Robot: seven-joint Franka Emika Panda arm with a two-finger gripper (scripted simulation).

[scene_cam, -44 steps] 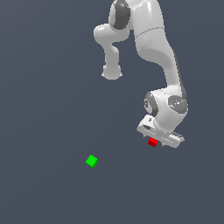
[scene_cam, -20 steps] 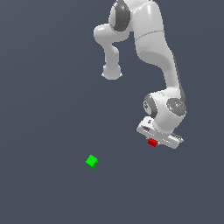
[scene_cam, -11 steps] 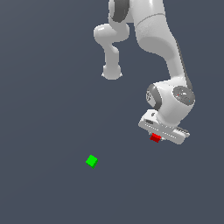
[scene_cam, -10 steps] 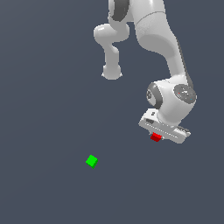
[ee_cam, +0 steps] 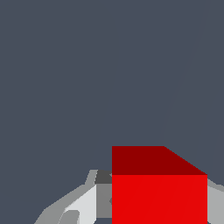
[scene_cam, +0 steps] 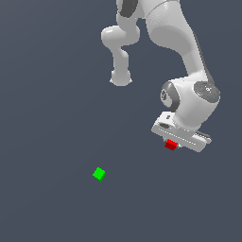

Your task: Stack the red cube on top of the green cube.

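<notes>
One white gripper (scene_cam: 173, 142) is closed on the red cube (scene_cam: 170, 145) (held between its fingers), well apart from the green cube (scene_cam: 99, 174).

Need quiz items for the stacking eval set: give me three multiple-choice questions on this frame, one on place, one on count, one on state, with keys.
1. Where is the green cube relative to the gripper in the exterior view?
A. Toward the left and lower
B. Toward the right and higher
C. Directly under it

2. How many cubes show in the exterior view?
A. One
B. Two
C. Three

3. What is the red cube's state?
A. Stacked on green
B. Lying free, far from the gripper
C. Between the gripper's fingers

Key: 1 A, green sits lower left of the gripper. 2 B, one red, one green. 3 C, the wrist view shows fingers flanking it.
</notes>
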